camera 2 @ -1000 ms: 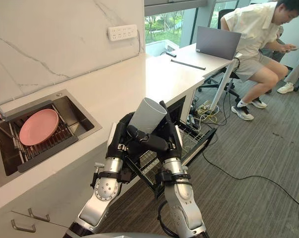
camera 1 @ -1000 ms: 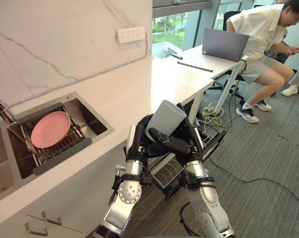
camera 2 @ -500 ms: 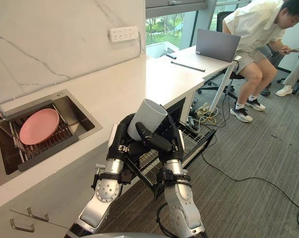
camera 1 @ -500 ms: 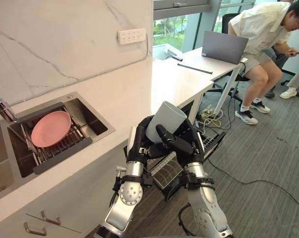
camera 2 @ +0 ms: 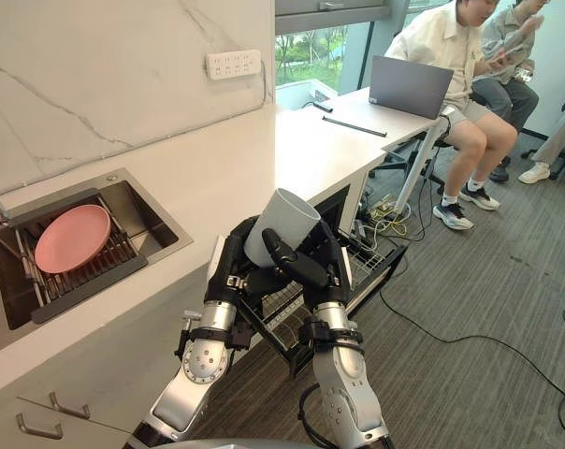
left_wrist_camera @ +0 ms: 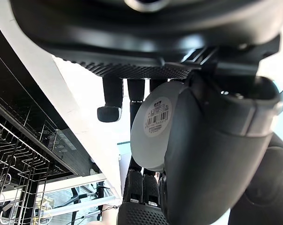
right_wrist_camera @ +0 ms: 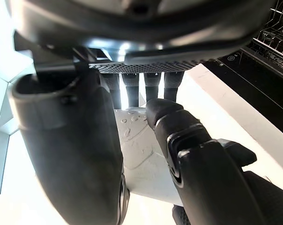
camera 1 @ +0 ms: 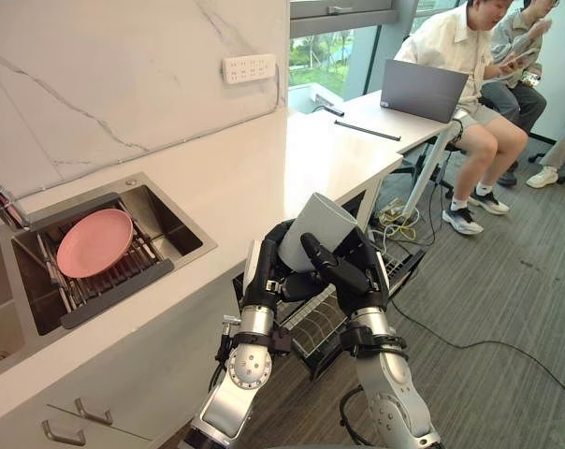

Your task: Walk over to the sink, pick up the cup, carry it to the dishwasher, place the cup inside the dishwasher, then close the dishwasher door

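A pale grey cup (camera 1: 318, 228) is tilted, mouth up and away from me, held between both hands in front of the counter edge. My left hand (camera 1: 267, 271) wraps it from the left and my right hand (camera 1: 359, 269) from the right, thumb (right_wrist_camera: 178, 133) across its wet wall (right_wrist_camera: 140, 161). The cup's stickered base (left_wrist_camera: 155, 123) rests against the left palm, with the left fingers (left_wrist_camera: 109, 100) reaching past it. Below the hands the dishwasher (camera 2: 355, 271) stands open, its wire rack (camera 1: 312, 324) pulled out over the lowered door.
A pink plate (camera 1: 94, 242) lies on a drain rack in the sink (camera 1: 175, 224) at the left. The white counter (camera 1: 254, 178) runs to a desk with a laptop (camera 1: 425, 86). Two people (camera 1: 474, 56) sit there. Cables (camera 1: 397, 221) lie on the carpet.
The hands and cup have edged slightly right, with the right hand's fingers closed further. The seated person has sat up, and a second person now shows behind.
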Controlling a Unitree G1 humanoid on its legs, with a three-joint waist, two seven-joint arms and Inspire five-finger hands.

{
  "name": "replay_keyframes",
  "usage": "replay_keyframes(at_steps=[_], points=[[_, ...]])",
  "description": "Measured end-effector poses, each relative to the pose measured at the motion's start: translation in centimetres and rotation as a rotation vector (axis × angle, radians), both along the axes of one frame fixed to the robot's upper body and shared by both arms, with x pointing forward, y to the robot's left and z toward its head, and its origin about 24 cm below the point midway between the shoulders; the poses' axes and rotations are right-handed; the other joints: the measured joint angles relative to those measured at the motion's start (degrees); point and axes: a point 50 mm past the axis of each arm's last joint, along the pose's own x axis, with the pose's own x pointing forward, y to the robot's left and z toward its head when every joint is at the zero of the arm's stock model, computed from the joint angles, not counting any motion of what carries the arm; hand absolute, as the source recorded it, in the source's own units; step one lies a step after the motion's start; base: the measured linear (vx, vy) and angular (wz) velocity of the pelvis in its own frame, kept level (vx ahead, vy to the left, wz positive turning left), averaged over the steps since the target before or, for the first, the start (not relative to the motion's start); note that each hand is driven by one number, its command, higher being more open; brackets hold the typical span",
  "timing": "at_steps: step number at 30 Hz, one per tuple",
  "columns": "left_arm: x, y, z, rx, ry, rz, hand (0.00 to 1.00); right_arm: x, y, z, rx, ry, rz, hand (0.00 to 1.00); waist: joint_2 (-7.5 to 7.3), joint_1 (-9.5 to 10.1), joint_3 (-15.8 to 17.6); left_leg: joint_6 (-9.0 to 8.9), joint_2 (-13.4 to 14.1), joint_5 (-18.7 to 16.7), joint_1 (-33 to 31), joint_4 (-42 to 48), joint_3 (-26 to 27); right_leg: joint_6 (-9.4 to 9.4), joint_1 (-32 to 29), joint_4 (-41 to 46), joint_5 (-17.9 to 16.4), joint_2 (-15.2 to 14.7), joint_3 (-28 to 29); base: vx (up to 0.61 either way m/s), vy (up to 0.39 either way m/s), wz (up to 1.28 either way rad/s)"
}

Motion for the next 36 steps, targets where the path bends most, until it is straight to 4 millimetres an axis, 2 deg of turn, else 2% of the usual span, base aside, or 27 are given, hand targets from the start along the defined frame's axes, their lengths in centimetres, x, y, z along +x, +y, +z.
replay_keyframes(at_steps=[10, 14, 19, 24, 31, 36], points=[[-0.4, 0.3, -0.6, 0.016, 0.028, -0.02, 1.0, 0.1, -0.6, 0.1, -0.006, -0.015, -0.012, 0.0, -0.06, 0.0, -0.26, -0.01, -0.04, 0.05, 0.0, 0.0, -0.26, 0.01, 0.14, 0.0, 0.0, -0.02, -0.27, 0.0, 0.0, 0.01], [-1.0, 0.8, -1.4, -0.02, 0.081, -0.026, 1.0, 0.3, -1.5, 1.2, 0.002, -0.06, -0.05, 0.0, -0.04, 0.15, -0.28, -0.05, -0.07, 0.19, 0.0, 0.0, -0.62, 0.01, 0.35, 0.01, 0.0, -0.03, -0.69, 0.0, 0.0, 0.05], [-1.7, 2.4, -1.6, -0.107, 0.124, 0.019, 1.0, 0.5, -3.5, 2.2, 0.009, -0.105, -0.14, 0.0, -0.04, 0.25, -0.28, -0.08, -0.06, 0.27, 0.0, -0.01, -0.74, 0.0, 0.38, 0.07, 0.0, -0.02, -0.85, 0.0, 0.0, 0.0], [-2.2, 4.0, -1.6, -0.222, 0.145, 0.048, 1.0, 0.5, -4.9, 2.2, -0.01, -0.107, -0.198, 0.0, -0.03, 0.7, -0.28, -0.08, -0.05, 0.27, -0.07, -0.01, -0.87, 0.0, 0.42, 0.01, 0.0, -0.04, -1.01, 0.0, 0.0, 0.0], [-4.2, 4.9, -3.7, -0.294, 0.264, 0.031, 1.0, -0.2, -5.8, 1.5, -0.057, -0.087, -0.226, 0.0, -0.06, 1.24, -0.23, -0.07, -0.02, 0.27, -0.6, -0.01, -1.52, 0.01, 0.4, -0.26, -0.01, -0.21, -1.74, 0.0, -0.012, 0.05], [-5.8, 5.4, -7.5, -0.272, 0.434, 0.038, 1.0, -1.0, -6.5, 0.6, -0.101, -0.051, -0.244, 0.0, -0.02, 1.33, 0.03, -0.07, 0.0, 0.28, -0.75, -0.04, -1.75, 0.01, 0.37, -0.27, -0.05, -0.21, -2.0, 0.0, -0.006, 0.02]])
